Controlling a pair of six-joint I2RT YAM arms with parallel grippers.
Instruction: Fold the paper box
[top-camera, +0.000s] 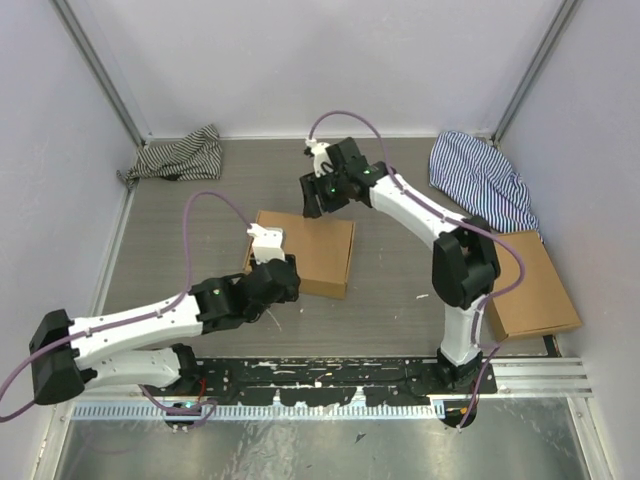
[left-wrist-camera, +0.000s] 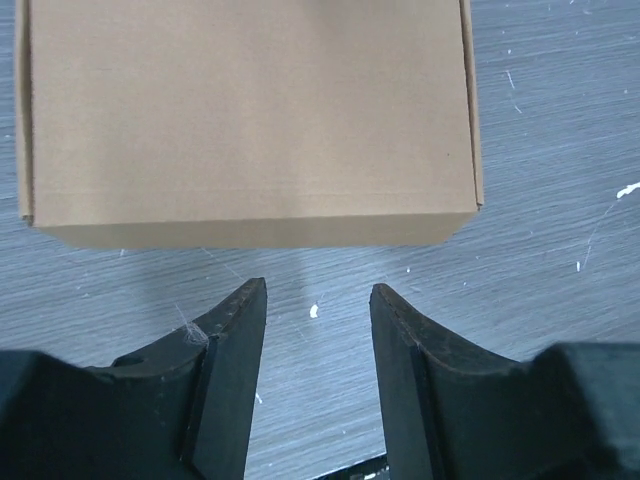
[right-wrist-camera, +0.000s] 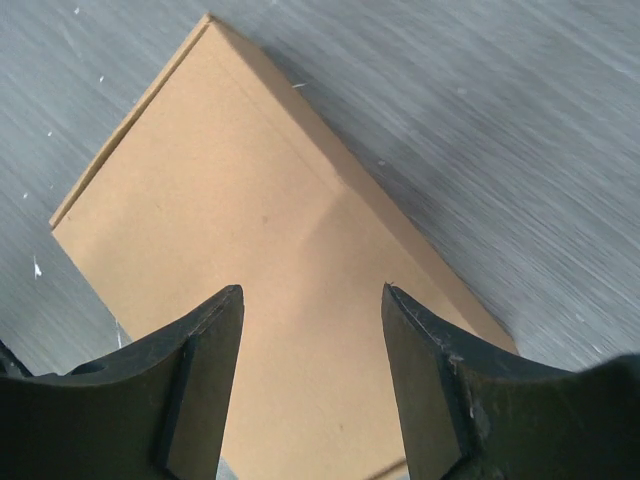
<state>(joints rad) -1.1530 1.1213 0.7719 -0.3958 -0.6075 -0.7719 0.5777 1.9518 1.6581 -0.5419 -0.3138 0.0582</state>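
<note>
The paper box (top-camera: 310, 250) lies closed at the centre of the top view; the left gripper (left-wrist-camera: 318, 290) stands parted and empty just short of its near wall; the right gripper (right-wrist-camera: 312, 292) hangs parted over the lid, holding nothing; it looks light, stiff and prone to slide, so it is best pinched at a wall edge.

I see the paper box (top-camera: 312, 250) lying flat in the middle of the bench (top-camera: 180, 250). My left pincer (left-wrist-camera: 318, 290) sits just before its near edge, apart from it. My right pincer (right-wrist-camera: 312, 292) hangs above its far end. A second box (top-camera: 530, 285) lies by the right edge, one cloth (top-camera: 175, 155) back left, the other cloth (top-camera: 480, 180) back right.
</note>
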